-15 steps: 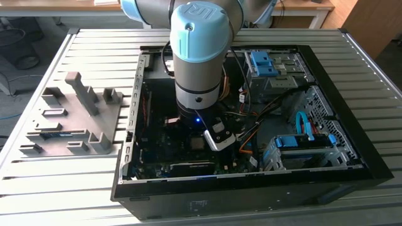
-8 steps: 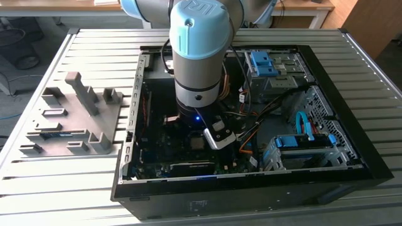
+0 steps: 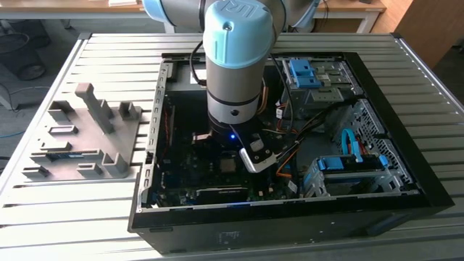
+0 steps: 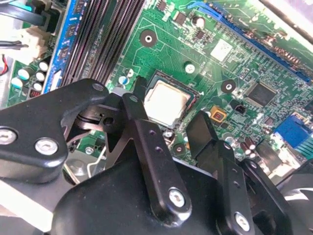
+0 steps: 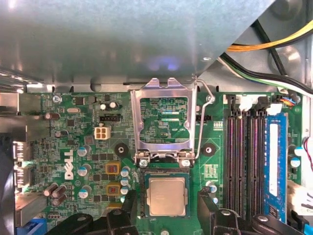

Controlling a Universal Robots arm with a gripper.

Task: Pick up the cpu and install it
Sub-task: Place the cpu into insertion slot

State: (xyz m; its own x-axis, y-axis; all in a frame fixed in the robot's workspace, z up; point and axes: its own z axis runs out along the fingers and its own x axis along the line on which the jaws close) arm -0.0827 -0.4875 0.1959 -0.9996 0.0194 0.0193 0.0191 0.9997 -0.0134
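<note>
Nearby, raised load plate point(image 5: 163, 90) beside seated cpu point(image 5: 167, 196)

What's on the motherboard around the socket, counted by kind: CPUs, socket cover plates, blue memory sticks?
CPU, seated in the socket: 1
Socket cover plate, hinged open: 1
Blue memory stick: 1
Total: 3

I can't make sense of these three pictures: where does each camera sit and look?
Exterior view: off the arm, looking down into the open computer case; the arm shows.
First wrist view: on the wrist, facing the motherboard squarely; the fingers peek in.
Second wrist view: on the wrist, slanted across it; the fingers loom large.
Both wrist views share the cpu, seated on the motherboard between the open fingers.
</note>
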